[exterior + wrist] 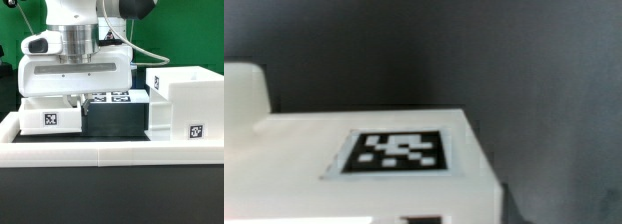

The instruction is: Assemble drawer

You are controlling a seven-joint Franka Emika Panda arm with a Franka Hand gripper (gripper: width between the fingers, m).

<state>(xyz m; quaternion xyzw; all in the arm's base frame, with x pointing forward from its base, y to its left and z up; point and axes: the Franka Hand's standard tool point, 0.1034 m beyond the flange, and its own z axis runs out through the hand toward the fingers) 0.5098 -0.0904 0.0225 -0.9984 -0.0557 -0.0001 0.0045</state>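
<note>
Seen in the exterior view, a green backdrop (14, 30) fills the 10 o'clock corner of the scene. Below it, at 9 o'clock of centre, stands a tagged white part (48, 117) of the drawer set. The arm (80, 35) comes down from 12 o'clock, and its broad white wrist block (75, 75) hangs just above that part. The tool (78, 99) is largely hidden under the block, but it is nearly closed and most likely gripping something.

At centre lies a flat white sheet with tags on it, on the dark desk. Just beside it at 3 o'clock stands an open-top tray (195, 112), with one tag low on its front wall. The long low border wall (110, 152) runs across at 6 o'clock and cuts off only the base of the tray. The black desk (110, 195) lies in front of it.

The wrist view alone shows a flat white top face (295, 150) close up. On it is a single blurred tag (399, 152), with dark desk beyond. A rounded white edge (240, 90) rises beside the face. No fingers appear there, and which part that face belongs to cannot be told.
</note>
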